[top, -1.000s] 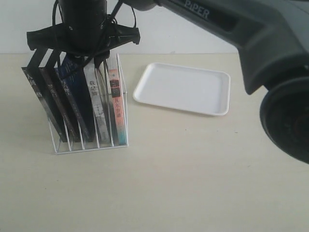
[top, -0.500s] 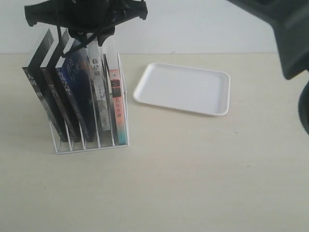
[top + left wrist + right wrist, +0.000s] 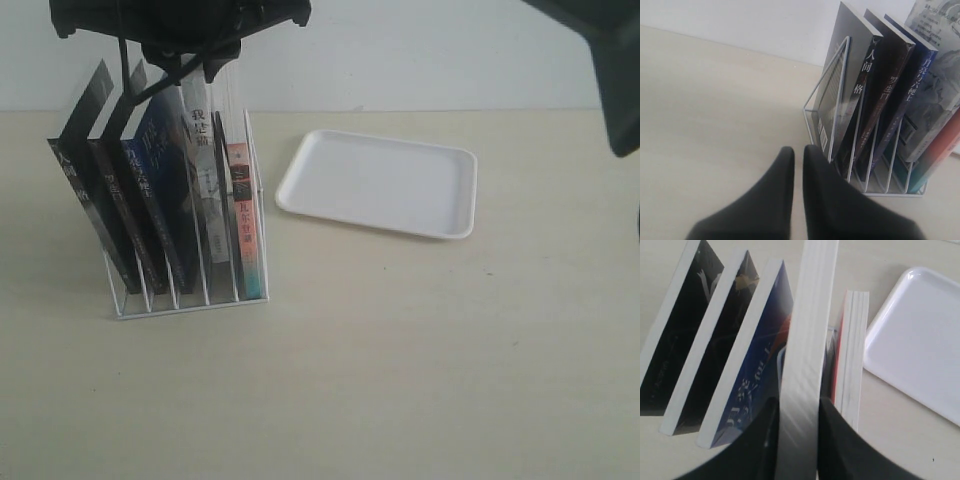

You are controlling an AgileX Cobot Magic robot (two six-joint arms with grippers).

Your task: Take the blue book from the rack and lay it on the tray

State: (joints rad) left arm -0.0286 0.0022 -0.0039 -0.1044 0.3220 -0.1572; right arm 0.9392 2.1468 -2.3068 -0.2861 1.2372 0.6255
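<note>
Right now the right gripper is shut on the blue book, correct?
No. The right wrist view shows the right gripper shut on the white-spined book in the next slot; the blue book beside it is not gripped.

Down the spine of the outermost black book [image 3: 860,85], in white: 人间, then lower 格. On the second black book [image 3: 890,90]: 罗生. Atop the white-spined book [image 3: 203,170]: 我. White lettering on the blue book [image 3: 917,85]: 月亮与六便士.
</note>
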